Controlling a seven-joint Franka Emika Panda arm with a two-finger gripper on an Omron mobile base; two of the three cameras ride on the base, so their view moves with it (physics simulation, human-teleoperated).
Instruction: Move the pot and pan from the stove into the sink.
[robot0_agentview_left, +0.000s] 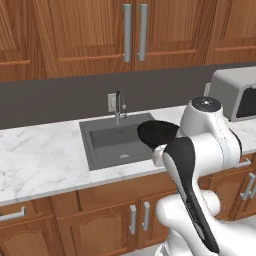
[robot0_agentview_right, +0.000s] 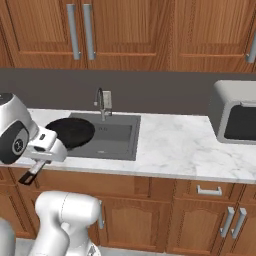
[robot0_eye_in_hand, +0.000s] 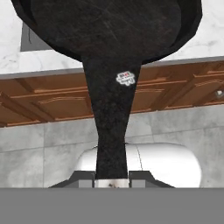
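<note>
The tool (robot0_eye_in_hand: 112, 178) grips the pan (robot0_agentview_right: 70, 132) by its handle, the black dish reaching out from it over the sink's (robot0_agentview_right: 122, 142) near edge.

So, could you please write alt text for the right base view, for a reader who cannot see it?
A white robot arm holds the black frying pan by its handle over the left edge of the dark sink, set in a white marble counter. A faucet stands behind the basin; a microwave sits at right.
</note>
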